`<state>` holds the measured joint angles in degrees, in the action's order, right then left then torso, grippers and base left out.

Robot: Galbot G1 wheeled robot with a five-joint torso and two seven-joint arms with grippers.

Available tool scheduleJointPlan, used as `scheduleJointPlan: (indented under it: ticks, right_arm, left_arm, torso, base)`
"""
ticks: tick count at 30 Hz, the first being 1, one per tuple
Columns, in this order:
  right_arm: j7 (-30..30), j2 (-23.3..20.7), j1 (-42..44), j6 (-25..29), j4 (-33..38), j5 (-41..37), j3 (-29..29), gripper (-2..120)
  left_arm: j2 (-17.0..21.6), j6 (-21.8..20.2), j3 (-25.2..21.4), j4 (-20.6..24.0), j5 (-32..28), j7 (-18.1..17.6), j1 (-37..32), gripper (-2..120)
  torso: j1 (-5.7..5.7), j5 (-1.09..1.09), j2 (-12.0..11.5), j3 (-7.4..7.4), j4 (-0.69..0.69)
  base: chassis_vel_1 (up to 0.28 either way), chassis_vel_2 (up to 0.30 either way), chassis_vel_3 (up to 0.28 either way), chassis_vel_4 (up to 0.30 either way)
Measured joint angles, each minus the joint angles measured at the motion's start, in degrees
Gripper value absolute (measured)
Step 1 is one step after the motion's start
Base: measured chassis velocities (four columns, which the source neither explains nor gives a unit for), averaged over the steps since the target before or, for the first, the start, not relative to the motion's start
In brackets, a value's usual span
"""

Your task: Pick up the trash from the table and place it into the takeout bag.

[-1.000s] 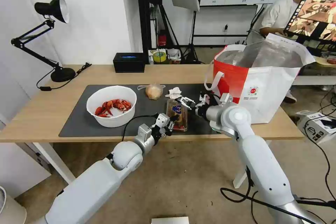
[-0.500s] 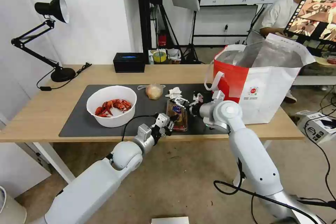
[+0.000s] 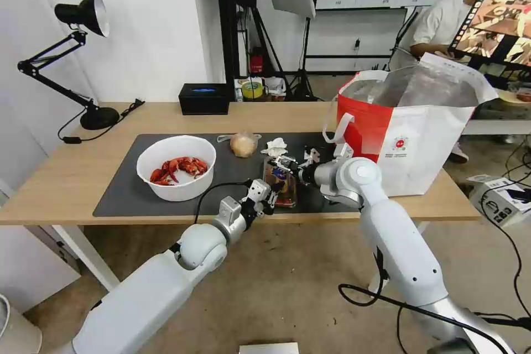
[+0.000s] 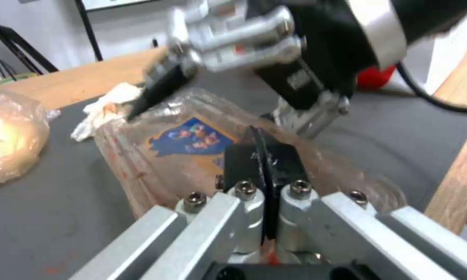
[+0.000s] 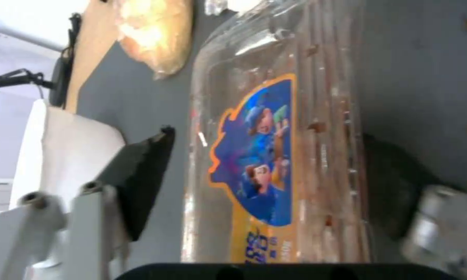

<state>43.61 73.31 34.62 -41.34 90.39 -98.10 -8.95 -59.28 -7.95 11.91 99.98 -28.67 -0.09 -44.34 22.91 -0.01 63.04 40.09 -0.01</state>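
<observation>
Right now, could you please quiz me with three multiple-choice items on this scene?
1. The clear tray lies:
A) on the grey mat, between the left end effector and the right end effector
B) on the floor
C) on a chair

2. The shells in the white bowl are:
A) green
B) red
C) black

3. The right end effector is:
A) shut on a cup
B) parked at the robot's side
C) open

Answers:
1 A: head view shows an end effector at each end of the tray.
2 B: they look red.
3 C: right wrist view shows a finger on each side of the tray.
</observation>
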Motion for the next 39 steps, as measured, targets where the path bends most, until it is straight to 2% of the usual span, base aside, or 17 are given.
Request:
scheduleJointPlan:
  ticks: [1, 2, 3, 6, 7, 10, 11, 14, 15, 18, 19, 21, 30, 34, 39]
  right_arm:
    - [0.2, 0.0, 0.0, 0.0, -0.1, -0.1, 0.0, 72]
    - [0.5, 0.0, 0.0, 0.0, -0.2, -0.2, 0.0, 65]
    - [0.5, 0.0, 0.0, 0.0, -0.2, -0.2, 0.0, 65]
    - [0.8, -0.1, 0.0, 0.0, -0.3, -0.3, 0.1, 52]
    - [0.8, -0.1, 0.0, 0.0, -0.3, -0.3, 0.1, 52]
    - [0.8, -0.2, 0.0, 0.0, -0.4, -0.6, 0.0, 37]
    - [0.8, -0.2, 0.0, 0.0, -0.4, -0.6, 0.0, 37]
    - [0.5, -0.4, 0.0, 0.0, -0.4, -0.7, -0.4, 22]
    - [0.5, -0.4, 0.0, 0.0, -0.4, -0.7, -0.4, 22]
    - [-0.8, -0.8, 0.4, 0.0, -0.2, -0.6, -0.9, 8]
    - [-0.8, -0.8, 0.4, 0.0, -0.2, -0.6, -0.9, 8]
    - [-1.8, -1.0, 0.7, 0.0, 0.0, -0.4, -1.5, 0]
    - [-5.1, -2.6, 0.9, 0.2, 1.9, 0.2, -3.7, 0]
    - [-8.4, -3.6, 1.1, 0.7, 4.2, 2.2, -4.5, 0]
    - [-13.6, -5.5, 1.2, 3.3, 9.5, 5.4, -5.5, 0]
  left_arm:
    - [0.0, 0.0, 0.0, 0.2, -0.4, -0.2, 0.0, 0]
    - [0.0, 0.0, -0.1, 0.5, -0.8, -0.4, 0.0, 0]
    - [0.0, 0.0, -0.1, 0.5, -0.8, -0.4, 0.0, 0]
    - [0.4, 0.0, -0.3, 0.8, -0.9, -0.4, -0.1, 0]
    - [0.4, 0.0, -0.3, 0.8, -0.9, -0.4, -0.1, 0]
    - [0.9, 0.0, -0.7, 1.3, -1.0, -0.4, -0.4, 0]
    - [0.9, 0.0, -0.7, 1.3, -1.0, -0.4, -0.4, 0]
    - [1.4, 0.0, -1.6, 1.8, -1.1, -0.4, -1.0, 0]
    - [1.4, 0.0, -1.6, 1.8, -1.1, -0.4, -1.0, 0]
    - [2.3, 0.3, -3.2, 2.6, -1.0, 0.3, -2.7, 0]
    - [2.3, 0.3, -3.2, 2.6, -1.0, 0.3, -2.7, 0]
    - [2.8, 0.5, -5.0, 4.0, -0.8, 0.9, -5.0, 0]
    - [4.1, 1.5, -13.1, 8.8, -0.6, 1.1, -13.6, 0]
    - [5.0, 1.9, -16.8, 11.5, -0.6, 1.1, -17.4, 2]
    - [4.7, 3.1, -20.1, 14.3, 0.4, 0.9, -22.9, 20]
  torso:
    - [0.00, 0.00, 0.0, 0.00, 0.00]
    - [0.00, 0.00, 0.0, 0.00, 0.00]
    - [0.00, 0.00, 0.0, 0.00, 0.00]
    - [0.00, 0.00, 0.0, 0.01, 0.00]
    - [0.00, 0.00, 0.0, 0.01, 0.00]
    - [0.00, 0.01, 0.0, 0.02, 0.02]
    - [0.00, 0.01, 0.0, 0.02, 0.02]
    - [0.00, 0.01, 0.0, 0.02, 0.01]
    - [0.00, 0.01, 0.0, 0.02, 0.01]
    - [0.01, 0.01, 0.0, 0.02, 0.02]
    - [0.01, 0.01, 0.0, 0.02, 0.02]
    - [0.01, 0.01, 0.0, 0.02, 0.02]
    - [0.00, 0.00, 0.0, 0.01, 0.02]
    - [0.01, 0.01, 0.0, 0.01, 0.01]
    - [0.00, 0.01, 0.0, 0.01, 0.01]
  base:
    - [0.000, 0.000, 0.000, 0.000]
    - [0.000, 0.000, 0.000, 0.000]
    - [0.000, 0.000, 0.000, 0.000]
    - [0.000, 0.000, 0.000, 0.000]
    - [0.000, 0.000, 0.000, 0.000]
    - [0.000, 0.000, 0.000, 0.000]
    - [0.000, 0.000, 0.000, 0.000]
    - [0.000, 0.000, 0.000, 0.000]
    - [0.000, 0.000, 0.000, 0.000]
    - [0.000, 0.000, 0.000, 0.000]
    - [0.000, 0.000, 0.000, 0.000]
    - [0.000, 0.000, 0.000, 0.000]
    - [0.000, 0.000, 0.000, 0.000]
    - [0.000, 0.000, 0.000, 0.000]
    - [0.000, 0.000, 0.000, 0.000]
